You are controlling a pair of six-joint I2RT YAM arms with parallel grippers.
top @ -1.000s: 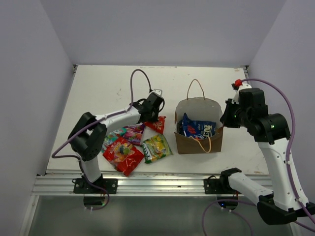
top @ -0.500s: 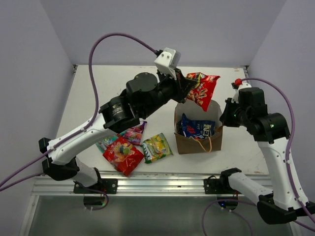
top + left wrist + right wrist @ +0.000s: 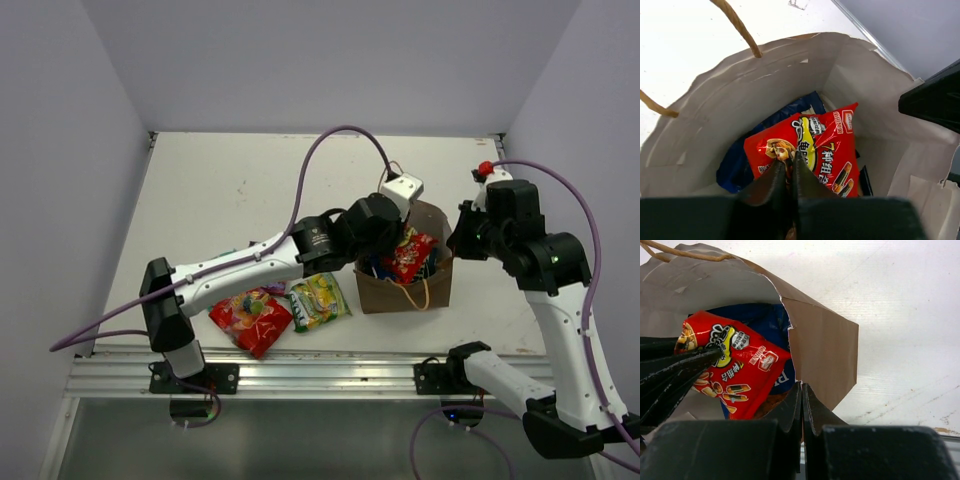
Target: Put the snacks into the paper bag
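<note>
The brown paper bag (image 3: 400,292) stands upright at the table's middle right. My left gripper (image 3: 406,240) reaches down into its mouth, shut on a red snack packet (image 3: 414,256). In the left wrist view the gripper (image 3: 789,162) pinches the packet (image 3: 827,145) at its edge, above a dark blue packet (image 3: 737,167) on the bag's floor. My right gripper (image 3: 801,387) is shut on the bag's right wall (image 3: 825,345), holding it open. The red packet (image 3: 740,370) also shows there. A red candy bag (image 3: 250,318) and a yellow-green packet (image 3: 318,300) lie left of the bag.
The left arm stretches across the table above the loose packets and hides part of them. The bag's twisted handles (image 3: 740,27) hang at its rims. The right arm (image 3: 545,260) stands close beside the bag. The table's front rail (image 3: 300,375) runs along the near edge.
The left arm lifted the red packet from the table, carried it above the bag, then lowered it into the bag's mouth. The right arm has not moved.
</note>
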